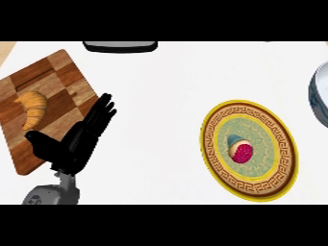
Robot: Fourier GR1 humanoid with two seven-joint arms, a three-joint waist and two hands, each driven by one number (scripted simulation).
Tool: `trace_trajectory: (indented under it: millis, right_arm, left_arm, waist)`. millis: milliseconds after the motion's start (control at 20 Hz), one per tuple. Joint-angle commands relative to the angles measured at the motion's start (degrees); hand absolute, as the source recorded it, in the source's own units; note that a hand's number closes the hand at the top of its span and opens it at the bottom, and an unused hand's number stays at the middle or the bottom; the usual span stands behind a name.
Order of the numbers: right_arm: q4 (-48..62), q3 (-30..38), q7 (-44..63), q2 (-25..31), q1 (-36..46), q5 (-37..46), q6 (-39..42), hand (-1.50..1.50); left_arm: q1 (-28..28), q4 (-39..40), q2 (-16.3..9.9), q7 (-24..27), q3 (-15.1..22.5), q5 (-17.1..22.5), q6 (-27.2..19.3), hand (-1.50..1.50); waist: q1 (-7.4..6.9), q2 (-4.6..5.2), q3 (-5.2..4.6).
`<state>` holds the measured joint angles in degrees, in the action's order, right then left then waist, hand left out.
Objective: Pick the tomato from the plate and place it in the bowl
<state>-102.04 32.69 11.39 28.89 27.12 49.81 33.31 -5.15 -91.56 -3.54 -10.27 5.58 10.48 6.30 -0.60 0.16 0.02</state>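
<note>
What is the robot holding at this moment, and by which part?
Nothing is held. The left hand is open with straight fingers beside the cutting board; a pink thing with a blue top lies untouched on the plate.

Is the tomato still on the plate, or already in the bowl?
Not on the plate: a pink thing with a blue top lies at the centre of the yellow-rimmed plate; the bowl stands apart, at the right edge.

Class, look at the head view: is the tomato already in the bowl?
The view doesn't show it: the thing on the plate is not the tomato, and the bowl is cut off at the right edge.
</note>
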Motion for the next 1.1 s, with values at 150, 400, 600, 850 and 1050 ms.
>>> trace_trajectory:
  millis: [150, 400, 600, 850, 1050]
  right_arm:
    - [23.29, -4.13, -10.09, 4.86, 4.36, 6.32, -16.71, 1.50]
    - [42.55, -6.15, -16.04, 8.93, 9.47, 11.69, -26.28, 1.50]
    - [54.81, -6.25, -11.48, 7.65, 11.75, 14.71, -27.46, 1.50]
    - [68.79, -1.54, -16.42, 10.54, 16.32, 11.16, -30.78, -1.50]
    - [73.29, 2.62, -23.13, 9.50, 17.20, 5.87, -34.49, -1.50]
  left_arm:
    - [0.62, 1.27, 1.50, 2.10, 1.70, -2.30, -0.39, 0.00]
    - [-3.22, 1.09, 0.82, -0.49, -0.16, -0.56, -0.06, 0.00]
    - [-2.55, 0.67, 2.32, -0.69, 2.19, -2.00, -0.85, 0.00]
    - [-1.66, 1.57, 3.31, 0.75, 3.54, -3.56, -1.27, 0.00]
    - [-3.80, 1.85, 1.21, -0.09, 0.74, -0.86, 0.27, 0.00]
  waist:
    - [-0.31, 0.13, 0.01]
    - [-1.02, 0.38, 0.04]
    - [-2.22, 0.80, 0.11]
    - [-2.04, 0.91, 0.18]
    - [-1.53, 0.82, 0.20]
